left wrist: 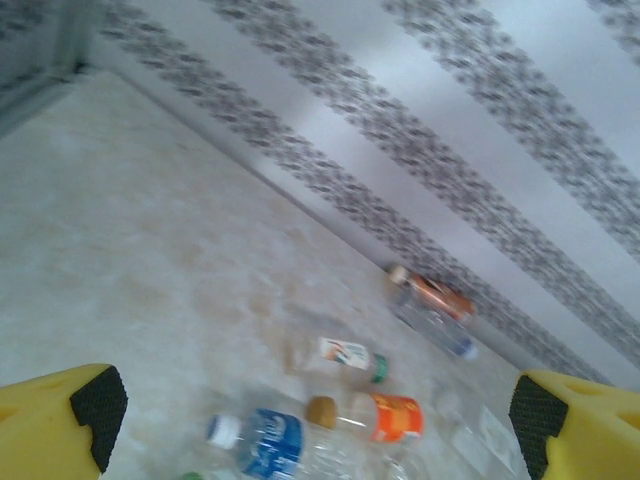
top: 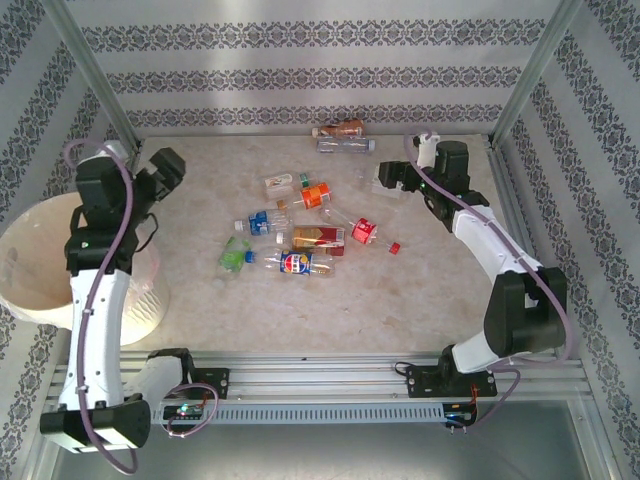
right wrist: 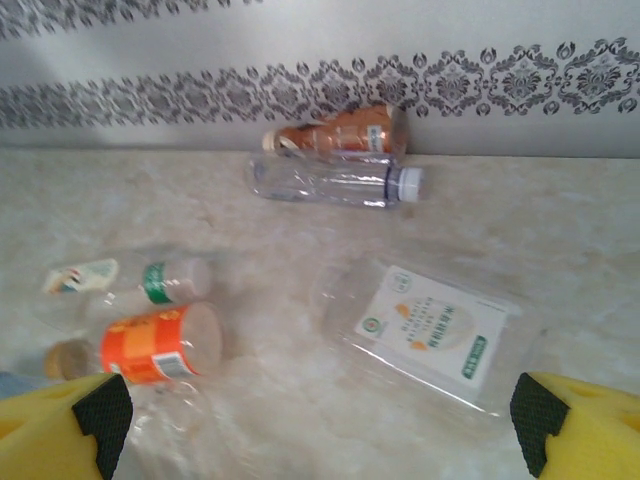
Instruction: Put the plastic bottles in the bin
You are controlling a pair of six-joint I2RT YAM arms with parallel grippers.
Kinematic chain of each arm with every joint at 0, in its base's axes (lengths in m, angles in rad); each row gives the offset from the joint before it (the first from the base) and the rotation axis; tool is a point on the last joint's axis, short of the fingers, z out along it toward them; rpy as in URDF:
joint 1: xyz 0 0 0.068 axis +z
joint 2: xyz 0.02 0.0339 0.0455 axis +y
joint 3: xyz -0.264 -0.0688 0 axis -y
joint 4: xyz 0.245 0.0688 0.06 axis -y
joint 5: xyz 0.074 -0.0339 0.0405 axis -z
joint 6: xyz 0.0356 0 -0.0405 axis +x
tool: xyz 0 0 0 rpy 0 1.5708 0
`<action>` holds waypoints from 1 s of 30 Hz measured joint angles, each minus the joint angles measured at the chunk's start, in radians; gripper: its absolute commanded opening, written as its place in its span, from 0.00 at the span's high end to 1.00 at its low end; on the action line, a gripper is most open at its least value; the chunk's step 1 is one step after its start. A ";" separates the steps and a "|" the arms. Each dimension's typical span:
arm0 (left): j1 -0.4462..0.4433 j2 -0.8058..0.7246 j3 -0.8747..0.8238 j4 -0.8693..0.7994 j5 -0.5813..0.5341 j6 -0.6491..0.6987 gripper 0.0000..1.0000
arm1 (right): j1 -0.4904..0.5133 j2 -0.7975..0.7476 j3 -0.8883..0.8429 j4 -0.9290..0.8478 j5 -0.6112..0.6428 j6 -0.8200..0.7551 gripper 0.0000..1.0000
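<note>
Several plastic bottles lie on the marble tabletop: an orange-label one point(top: 318, 195) point(left wrist: 390, 415) point(right wrist: 160, 343), a green-capped one point(top: 280, 183) point(left wrist: 345, 355), a blue-label one point(top: 262, 222) point(left wrist: 265, 440), red-label ones point(top: 362, 230), and a brown one point(top: 340, 128) point(right wrist: 335, 135) beside a clear one point(right wrist: 330, 182) at the back wall. The bin point(top: 20, 250) stands at the left edge under my left arm. My left gripper point(top: 170, 172) point(left wrist: 312, 408) hangs open and empty, above the table's left side. My right gripper point(top: 388, 178) point(right wrist: 318, 415) is open high above a flattened white-label bottle point(right wrist: 430, 330).
Patterned walls close off the back and sides, with metal posts point(top: 525, 75) at the rear corners. An aluminium rail point(top: 330, 375) carrying the arm bases runs along the near edge. Bare tabletop point(top: 440, 300) lies in front of the bottle cluster and to its right.
</note>
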 measured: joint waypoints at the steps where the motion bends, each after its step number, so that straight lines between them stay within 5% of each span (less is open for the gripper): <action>1: -0.038 0.010 0.000 0.024 0.006 0.000 0.00 | -0.006 0.016 0.011 -0.014 -0.003 -0.032 0.02; 13: -0.291 0.228 0.001 0.222 0.139 0.008 0.00 | -0.036 0.277 0.278 -0.276 -0.121 -0.494 0.02; 22: -0.363 0.325 0.020 0.276 0.161 0.007 0.00 | -0.063 0.554 0.612 -0.520 -0.118 -0.813 0.03; 30: -0.366 0.307 0.007 0.257 0.067 -0.016 0.00 | -0.063 0.779 0.937 -0.767 -0.102 -0.999 0.03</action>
